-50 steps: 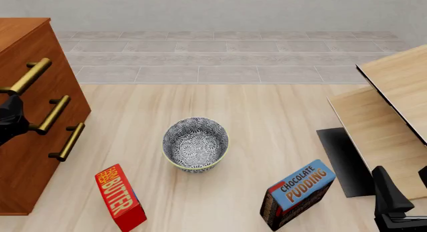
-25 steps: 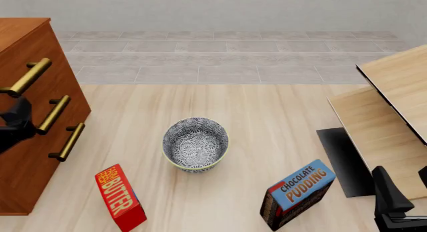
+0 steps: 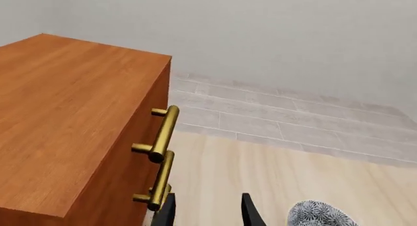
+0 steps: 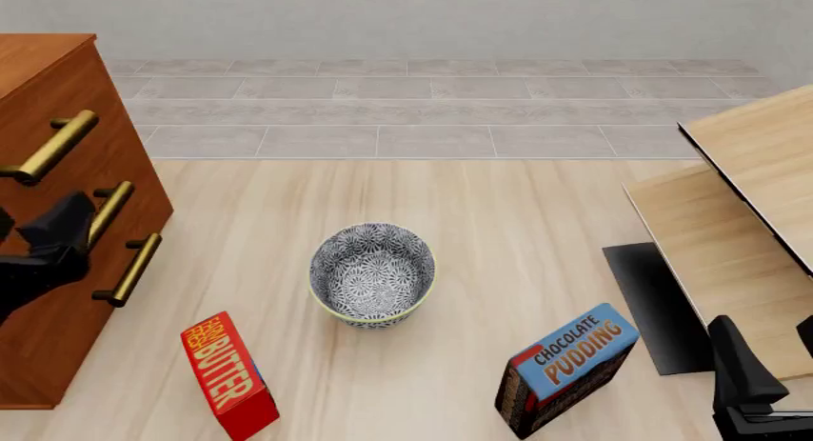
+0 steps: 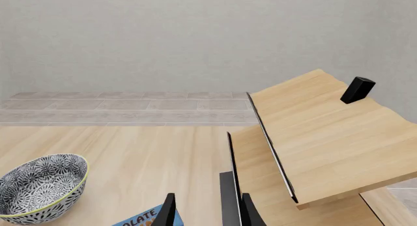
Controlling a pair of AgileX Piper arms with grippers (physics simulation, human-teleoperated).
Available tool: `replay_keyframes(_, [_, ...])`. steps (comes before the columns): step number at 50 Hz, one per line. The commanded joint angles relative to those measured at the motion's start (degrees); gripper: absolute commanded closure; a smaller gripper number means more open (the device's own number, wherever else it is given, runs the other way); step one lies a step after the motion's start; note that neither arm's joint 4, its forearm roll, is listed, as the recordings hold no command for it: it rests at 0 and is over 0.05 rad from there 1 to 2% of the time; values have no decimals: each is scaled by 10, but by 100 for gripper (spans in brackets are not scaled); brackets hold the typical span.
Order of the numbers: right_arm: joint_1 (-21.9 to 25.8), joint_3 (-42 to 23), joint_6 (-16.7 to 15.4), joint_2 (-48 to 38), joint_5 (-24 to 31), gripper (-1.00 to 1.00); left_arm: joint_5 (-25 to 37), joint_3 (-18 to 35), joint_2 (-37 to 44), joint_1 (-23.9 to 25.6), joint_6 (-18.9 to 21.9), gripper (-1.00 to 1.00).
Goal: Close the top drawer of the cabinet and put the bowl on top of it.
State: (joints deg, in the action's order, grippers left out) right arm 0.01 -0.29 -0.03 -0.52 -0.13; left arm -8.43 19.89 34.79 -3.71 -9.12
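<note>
While the top drawer (image 4: 45, 141) sits flush in the face of the cabinet (image 4: 51, 79) at the table's far left, my left pincer (image 4: 57, 233) hangs just in front of the drawer fronts, level with the middle handle and below the top one. My left fingertips (image 3: 166, 214) stand apart with nothing between them. The bowl (image 4: 372, 273) rests upright on the table near its middle, well apart from my left pincer and to its right, and far to the left of my right pincer (image 5: 205, 214), which sits low at the table's near right corner; its two fingers are spread and hold nothing.

I count one cabinet, with three brass bar handles on its front. There is one bowl. Two food boxes stand on the table: a red butter box (image 4: 228, 374) nearer than the bowl and to its left, and a blue chocolate pudding box (image 4: 565, 368) nearer and to its right. At the right edge stands one piece of pale wood furniture (image 4: 737, 212), with a small black block (image 5: 358, 89) on its top.
</note>
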Motion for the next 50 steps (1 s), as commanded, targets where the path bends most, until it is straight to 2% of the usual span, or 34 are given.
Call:
replay_keyframes(1, [0,0,0,1,0,-100,100,55,-40,76,-15,-100])
replay_keyframes(4, [0,0,0,1,0,-100,112,65,-41,85,-15,-100])
replay_keyframes(6, [0,0,0,1,0,-100,119,74,-19,112,-20,-100])
replay_keyframes(8, [0,0,0,1,0,-100,117,80,-14,136,2,-100])
replay_keyframes(18, [0,0,0,1,0,-100,142,103,39,165,14,-100])
replay_keyframes(24, [0,0,0,1,0,-100,176,146,76,188,47,-100])
replay_keyframes(34, [0,0,0,1,0,-100,220,189,133,213,71,-100])
replay_keyframes(36, [0,0,0,1,0,-100,229,195,129,197,94,-100])
replay_keyframes(41, [0,0,0,1,0,-100,261,216,162,212,86,-100])
replay_keyframes(44, [0,0,0,1,0,-100,273,229,171,199,101,-100])
replay_keyframes(50, [0,0,0,1,0,-100,298,260,200,204,91,-100])
